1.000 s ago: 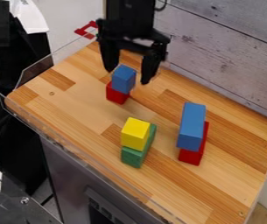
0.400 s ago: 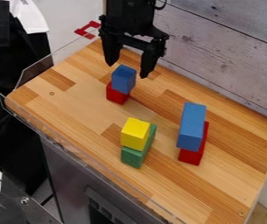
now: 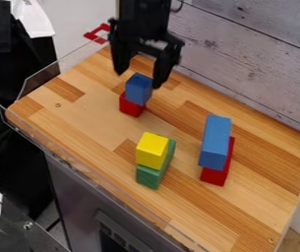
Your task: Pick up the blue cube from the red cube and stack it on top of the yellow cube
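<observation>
Standing stacked, none loose: yellow block [image 3: 153, 150]; behind it, small blue block [image 3: 137, 90] near wide-spread, empty gripper [image 3: 137, 80]; rightward, long blue block [image 3: 215, 142].

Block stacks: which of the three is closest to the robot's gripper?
The one with a small blue block on a red block, right by the open gripper. The yellow-on-green stack and long-blue-on-red stack stand farther off.

"Which block is on top?"
"The small, flat-sided blue block [image 3: 138, 89], standing upright."
"And beneath it?"
"A small, flat-sided red block [image 3: 131, 107], its top covered by the blue one. It sits on the wooden worktop [image 3: 90, 120], above the view's middle."
</observation>
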Controlling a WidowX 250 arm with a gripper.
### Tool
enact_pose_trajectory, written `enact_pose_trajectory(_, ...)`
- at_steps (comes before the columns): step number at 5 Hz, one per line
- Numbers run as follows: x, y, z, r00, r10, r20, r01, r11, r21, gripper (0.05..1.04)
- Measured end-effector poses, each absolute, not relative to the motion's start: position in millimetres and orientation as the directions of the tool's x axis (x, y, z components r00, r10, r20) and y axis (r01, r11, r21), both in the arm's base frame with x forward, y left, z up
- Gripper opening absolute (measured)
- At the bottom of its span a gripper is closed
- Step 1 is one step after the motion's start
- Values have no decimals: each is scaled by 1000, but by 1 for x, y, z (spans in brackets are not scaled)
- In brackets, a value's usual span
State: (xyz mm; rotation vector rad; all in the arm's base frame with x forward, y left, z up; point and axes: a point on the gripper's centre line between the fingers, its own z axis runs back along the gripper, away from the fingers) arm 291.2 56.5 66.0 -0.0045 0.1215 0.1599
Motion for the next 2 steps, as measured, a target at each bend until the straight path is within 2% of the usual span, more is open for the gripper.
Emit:
enact_pose_trajectory(1, 285, 59, 50, 971, 169, -169, -172, 985, -7, 999)
enact_pose_trajectory(2, 285, 60, 47, 970, 170, -175, -176, 984, -16, 964)
